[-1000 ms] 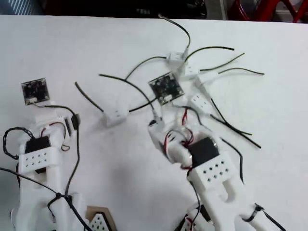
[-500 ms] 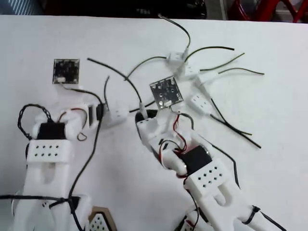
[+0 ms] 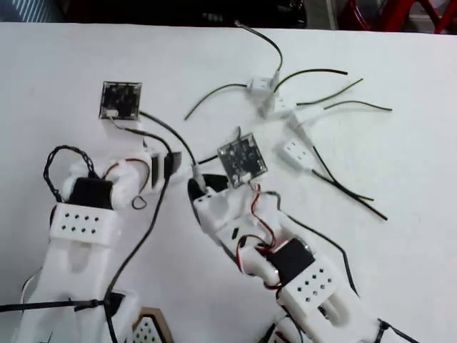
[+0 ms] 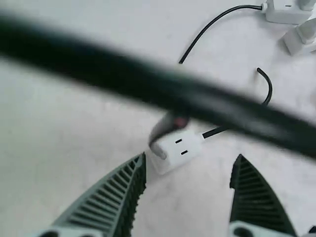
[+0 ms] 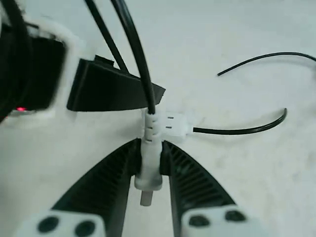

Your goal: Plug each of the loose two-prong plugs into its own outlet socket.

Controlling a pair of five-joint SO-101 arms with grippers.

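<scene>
My right gripper [image 5: 148,148] is shut on a white two-prong plug [image 5: 147,165], whose black cord runs up out of the jaws. The plug is held up clear of a small white outlet socket [image 5: 170,125] that lies on the table with its own cord. My left gripper [image 4: 190,159] is open, and the same socket [image 4: 177,146] lies just beyond its fingertips with two slots facing up. In the high view the left gripper [image 3: 163,166] and the right gripper [image 3: 198,184] meet at the table's middle, with the plug [image 3: 196,171] between them.
Several more white sockets and plugs with black cords lie farther back to the right, such as one socket [image 3: 261,86] and another [image 3: 296,152]. Two small square circuit boards [image 3: 121,100] [image 3: 243,157] sit on the arms. A thick black cable [image 4: 148,84] crosses the left wrist view.
The left arm has swung right and away from the table's near edge. The right arm has swung left. Both grippers have come together at the socket, which now lies between them.
</scene>
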